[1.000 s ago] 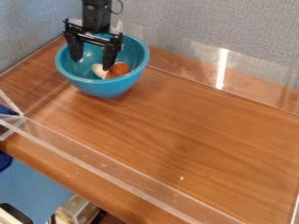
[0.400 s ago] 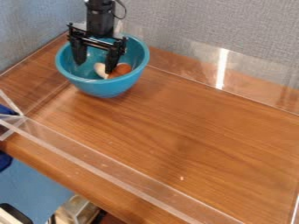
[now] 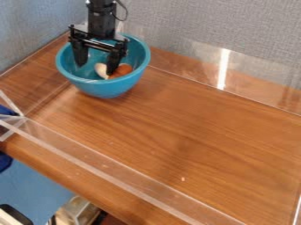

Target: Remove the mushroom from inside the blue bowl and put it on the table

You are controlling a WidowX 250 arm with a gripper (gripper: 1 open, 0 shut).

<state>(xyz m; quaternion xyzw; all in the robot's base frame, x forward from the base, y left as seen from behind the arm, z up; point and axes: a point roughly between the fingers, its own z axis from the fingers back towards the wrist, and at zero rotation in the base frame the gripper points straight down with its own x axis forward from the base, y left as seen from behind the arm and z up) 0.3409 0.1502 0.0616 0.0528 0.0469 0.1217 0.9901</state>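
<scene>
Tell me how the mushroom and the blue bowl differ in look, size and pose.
The mushroom is tiny; the blue bowl is far bigger and holds it. The mushroom has an orange-brown cap and a cream stem; the bowl is plain glossy turquoise. The mushroom lies tipped inside; the bowl stands upright on the table. Both sit under the gripper.
</scene>
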